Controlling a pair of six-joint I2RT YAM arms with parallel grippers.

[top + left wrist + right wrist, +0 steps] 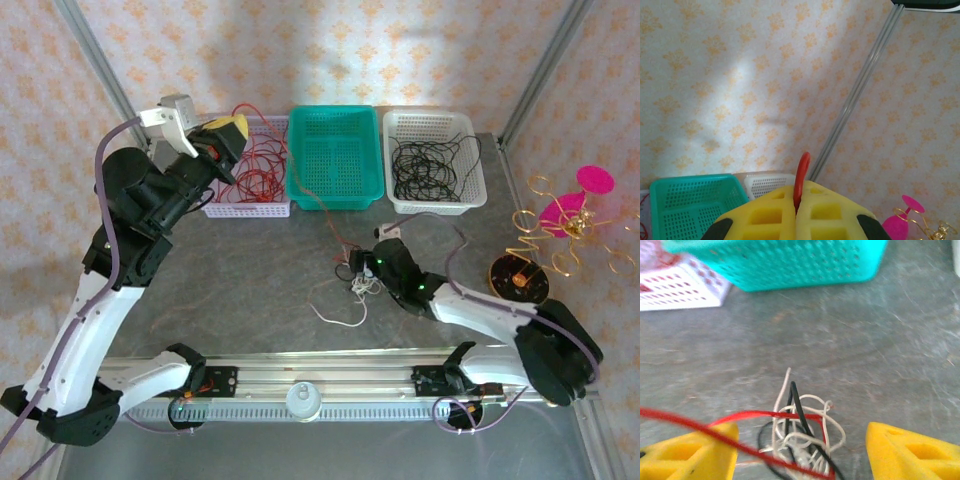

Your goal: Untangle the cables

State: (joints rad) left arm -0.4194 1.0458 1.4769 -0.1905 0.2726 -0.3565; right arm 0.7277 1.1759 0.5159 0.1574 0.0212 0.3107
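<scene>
Left gripper (796,212) clamped on red cable (801,172), held high at upper left, likely drawing it out of the clump (796,432). Right gripper (801,447) spread apart, straddling clump at lower centre, probably to let the strand slip free.

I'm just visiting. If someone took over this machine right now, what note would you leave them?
Left hand: shut on a red cable, raised by the left white basket.
Right hand: open, fingers either side of the clump on the table.
Done: red cables lie in that basket, black cables in the right white basket.
Left: red, white and black strands are knotted in the clump.
</scene>
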